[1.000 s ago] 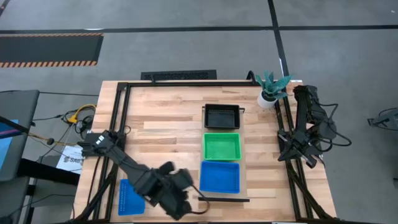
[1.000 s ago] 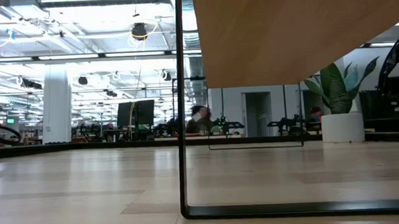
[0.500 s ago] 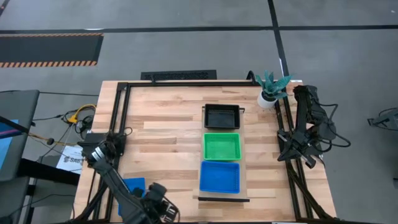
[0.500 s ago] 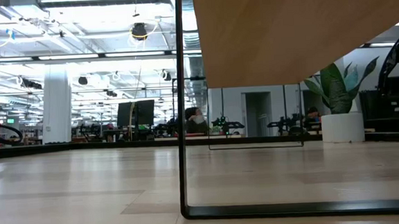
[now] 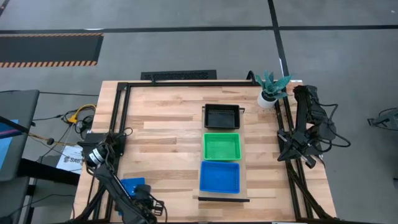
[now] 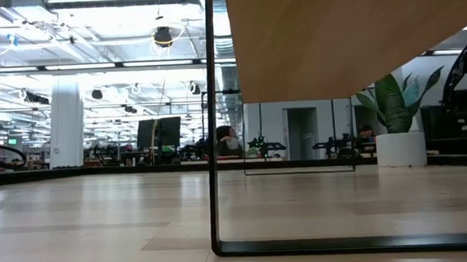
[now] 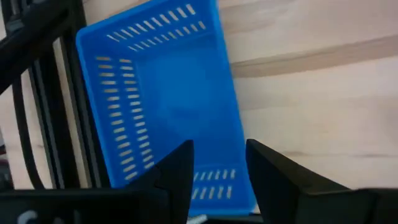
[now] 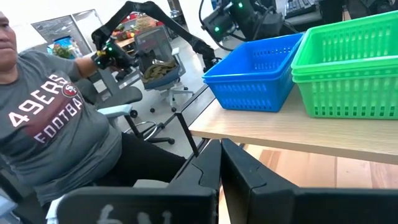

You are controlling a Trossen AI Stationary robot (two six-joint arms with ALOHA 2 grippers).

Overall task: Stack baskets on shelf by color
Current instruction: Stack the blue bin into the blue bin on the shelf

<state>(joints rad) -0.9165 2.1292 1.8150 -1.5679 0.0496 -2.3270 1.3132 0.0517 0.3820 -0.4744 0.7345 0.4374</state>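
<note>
Left end effector [image 5: 146, 208] sits at approx 7 o'clock on the tabletop [image 5: 168, 124], at the near edge. In the left wrist view its fingers [image 7: 177, 171] straddle the long wall of a loose blue basket [image 7: 165, 93], one inside, one outside, partly closed. Looks like a rim pinch, but can't tell if the wall is truly clamped. Basket lies flat by the black frame rail; prob. the last one to go, judging by the filled stacks.

Toward centre, the shelf [image 5: 243, 180] runs 6 to 12 o'clock w/ three colour piles: blue stack [image 5: 219, 177] nearest, green stack [image 5: 222, 147] mid, black stack [image 5: 222, 116] far. Sorted that way so each colour nests on its own kind.

Right end effector [image 8: 219, 163] is clenched shut, empty, parked off the tabletop's 3 o'clock edge; a person in a grey shirt [image 8: 53, 118] sits beyond it. Potted plant [image 5: 271, 89] at approx 1 o'clock.

Vs a sec ago: left arm pulled back from near the shelf's near end to the 7 o'clock corner. The loose basket lay long and flat by the rail then; now it's mostly hidden under the arm. Stacks and right arm unchanged.
</note>
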